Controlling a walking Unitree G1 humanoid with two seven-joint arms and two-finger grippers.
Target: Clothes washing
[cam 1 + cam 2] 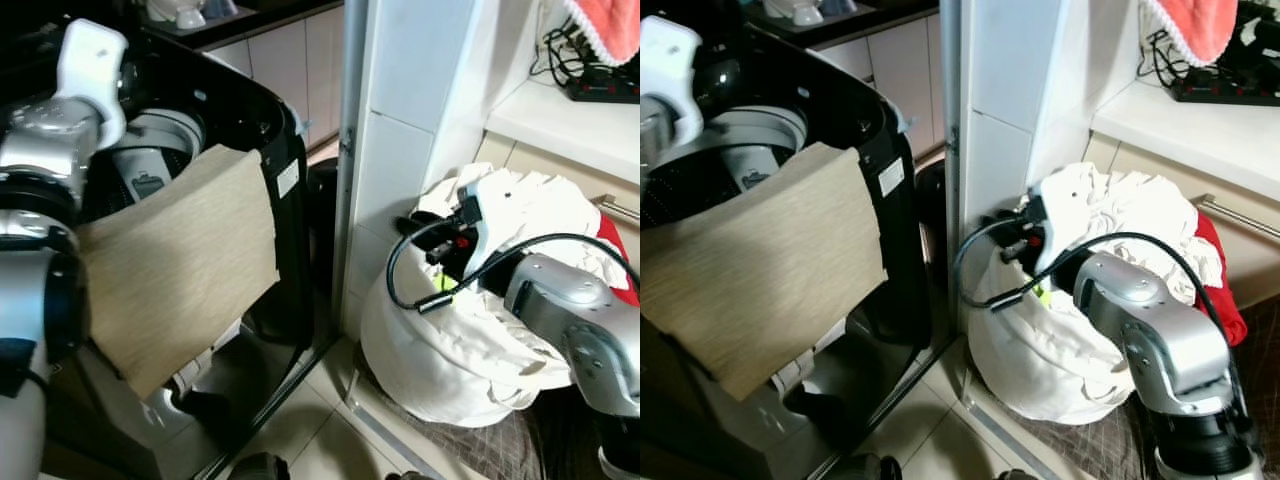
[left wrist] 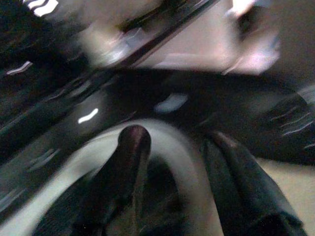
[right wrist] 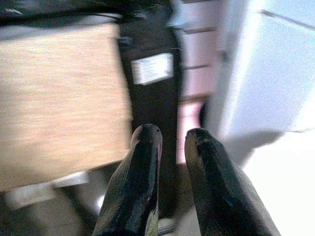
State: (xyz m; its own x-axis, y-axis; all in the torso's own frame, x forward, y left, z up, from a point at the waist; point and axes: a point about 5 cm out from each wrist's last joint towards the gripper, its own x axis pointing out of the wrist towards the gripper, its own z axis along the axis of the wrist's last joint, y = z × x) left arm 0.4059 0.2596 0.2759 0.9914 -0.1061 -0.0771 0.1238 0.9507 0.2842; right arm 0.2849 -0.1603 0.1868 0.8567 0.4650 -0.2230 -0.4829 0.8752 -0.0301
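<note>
A black top-loading washing machine [image 1: 270, 120] stands on the left with its lid up and the grey drum rim [image 1: 165, 135] showing. A beige cloth [image 1: 180, 260] hangs over its front edge. On the right, a white laundry bag [image 1: 440, 350] sits on the floor, heaped with white clothes [image 1: 540, 200] and a red cloth [image 1: 1215, 270]. My right gripper [image 3: 172, 135] hovers by the bag's left side, pointing toward the washer, fingers a narrow gap apart and empty. My left gripper [image 2: 174, 140] is over the drum rim, open and empty, in a blurred view.
A white tiled pillar [image 1: 400, 130] stands between washer and bag. Behind the bag runs a white counter [image 1: 560, 120] with a black power strip [image 1: 605, 88] and a coral towel [image 1: 610, 25]. A checked mat [image 1: 480, 450] lies under the bag on pale floor tiles [image 1: 300, 430].
</note>
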